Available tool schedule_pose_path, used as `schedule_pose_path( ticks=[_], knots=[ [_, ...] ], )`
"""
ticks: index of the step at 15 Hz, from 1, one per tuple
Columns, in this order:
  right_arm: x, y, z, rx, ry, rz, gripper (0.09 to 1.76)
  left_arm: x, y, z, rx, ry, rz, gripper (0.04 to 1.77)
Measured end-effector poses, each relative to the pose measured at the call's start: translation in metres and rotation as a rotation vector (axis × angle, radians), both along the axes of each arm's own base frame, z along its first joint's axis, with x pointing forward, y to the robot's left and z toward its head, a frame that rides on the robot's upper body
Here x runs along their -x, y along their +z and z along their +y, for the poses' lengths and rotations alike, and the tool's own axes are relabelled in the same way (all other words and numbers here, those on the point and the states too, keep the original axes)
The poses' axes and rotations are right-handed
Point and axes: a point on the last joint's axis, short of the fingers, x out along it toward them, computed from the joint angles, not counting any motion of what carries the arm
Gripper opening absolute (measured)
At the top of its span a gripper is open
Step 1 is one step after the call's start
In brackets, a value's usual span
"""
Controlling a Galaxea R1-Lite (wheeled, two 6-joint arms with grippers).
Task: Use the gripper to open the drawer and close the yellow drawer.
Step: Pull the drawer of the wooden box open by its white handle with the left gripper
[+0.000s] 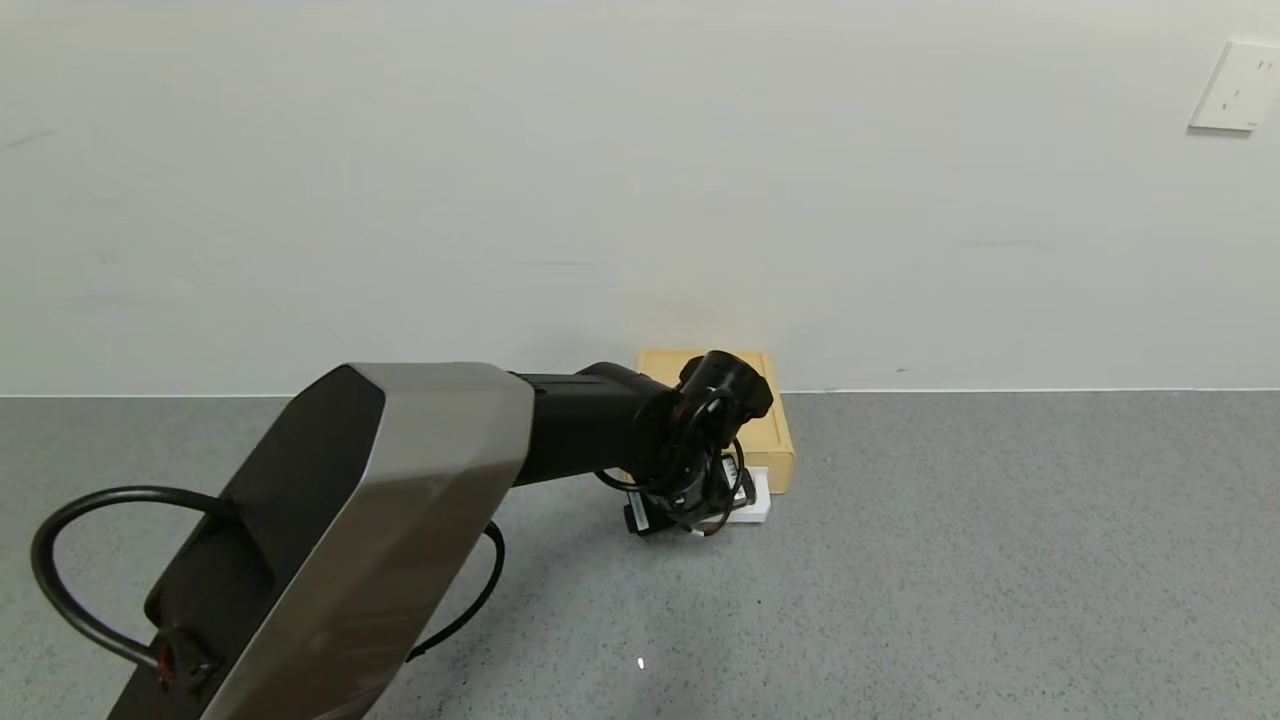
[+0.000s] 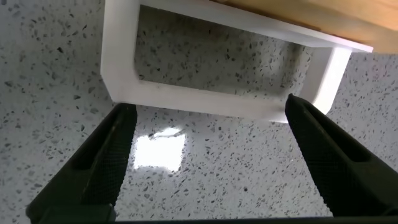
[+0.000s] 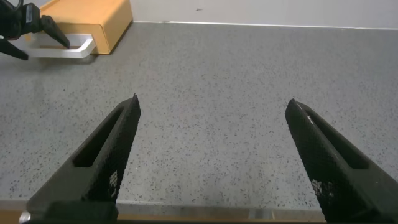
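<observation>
Here the yellow drawer sits on the grey speckled counter, pushed against the far wall, a little right of centre. Its tray looks flush in the case, so it reads as closed; the white loop handle juts out toward the near side.

Left gripper hangs directly over that handle, fingers spread wide, one tip at each end of the loop's front bar and seemingly level with it. Contact cannot be confirmed from the wrist view. Nothing is pinched.

Judgement: the step in hand is taking hold of the handle to pull the drawer open. As the fingers stand, pinching would only squeeze the bar lengthwise. To do it well, one finger should drop inside the loop behind the front bar, or the wrist should turn so the fingers close across it, then draw straight toward the near side, level with the counter. The case looks light and may slide with the tray; a slow pull should help.

Right gripper is raised over bare counter, well to the right of the drawer, fingers apart, holding nothing.

A white wall socket sits high at far right. Nothing blocks the pull path; the left arm's cables hang near the handle.
</observation>
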Motion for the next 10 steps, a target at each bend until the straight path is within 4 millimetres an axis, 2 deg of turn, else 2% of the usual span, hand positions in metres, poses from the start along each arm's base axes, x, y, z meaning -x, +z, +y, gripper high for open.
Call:
schedule_pose_path(
  ticks=[10],
  knots=[
    [0.0000,0.0000,0.0000,0.000,-0.001,0.000,1.71,-0.0007,-0.0016,0.0026,-0.005,0.011,0.014,1.72]
  ],
)
